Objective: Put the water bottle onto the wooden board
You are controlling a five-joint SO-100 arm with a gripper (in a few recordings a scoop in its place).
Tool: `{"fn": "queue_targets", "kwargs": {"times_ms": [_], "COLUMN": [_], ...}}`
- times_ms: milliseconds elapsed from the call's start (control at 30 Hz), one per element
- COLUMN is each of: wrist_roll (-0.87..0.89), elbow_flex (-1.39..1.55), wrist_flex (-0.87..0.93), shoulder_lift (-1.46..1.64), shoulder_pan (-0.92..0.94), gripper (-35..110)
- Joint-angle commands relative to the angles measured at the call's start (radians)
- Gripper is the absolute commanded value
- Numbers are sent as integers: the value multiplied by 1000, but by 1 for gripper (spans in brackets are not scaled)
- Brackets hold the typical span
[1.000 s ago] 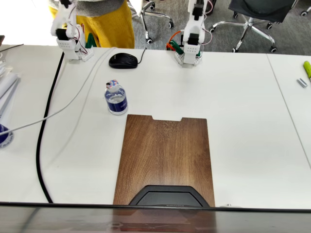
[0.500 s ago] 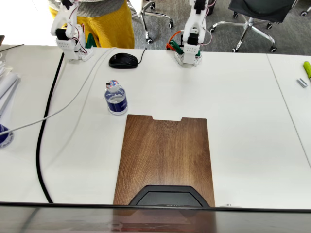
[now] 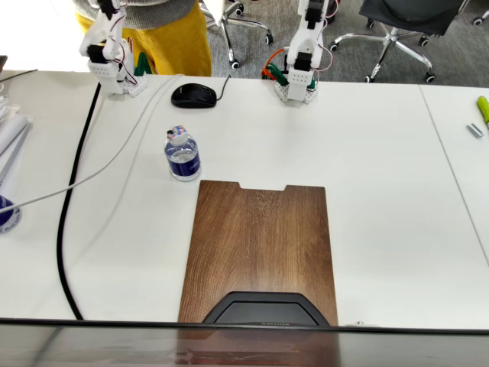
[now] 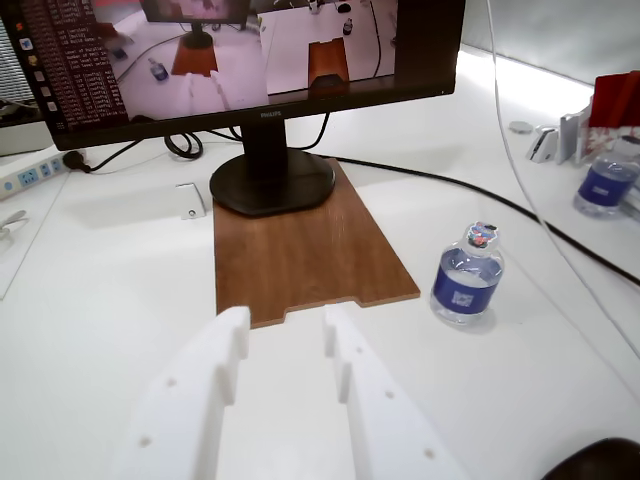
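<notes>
Wrist view shows the tool (image 4: 282,335) parted, holding nothing, aimed over bare worktop (image 4: 110,290) short of the wooden board (image 4: 300,250), while the water bottle (image 4: 467,275) stands upright just beside the board's notched edge, ungrasped.

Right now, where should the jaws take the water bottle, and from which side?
Probably across the blue label band of the water bottle, coming in level from the arm's side. It stands upright on the white table, just off the notched edge of the wooden board. The gripper is open; its jaws stand apart.
</notes>
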Motion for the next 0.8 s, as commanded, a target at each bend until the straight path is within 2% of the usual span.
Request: {"fn": "queue_targets", "kwargs": {"times_ms": [0,433,767], "wrist_roll": [14,23,-38], "elbow_flex": [29,78,160], "wrist_flex": [32,32,29], "shoulder_lift": [-17,-18,25], "shoulder_pan": [-17,-98,-20], "gripper": [9,9,10]}}
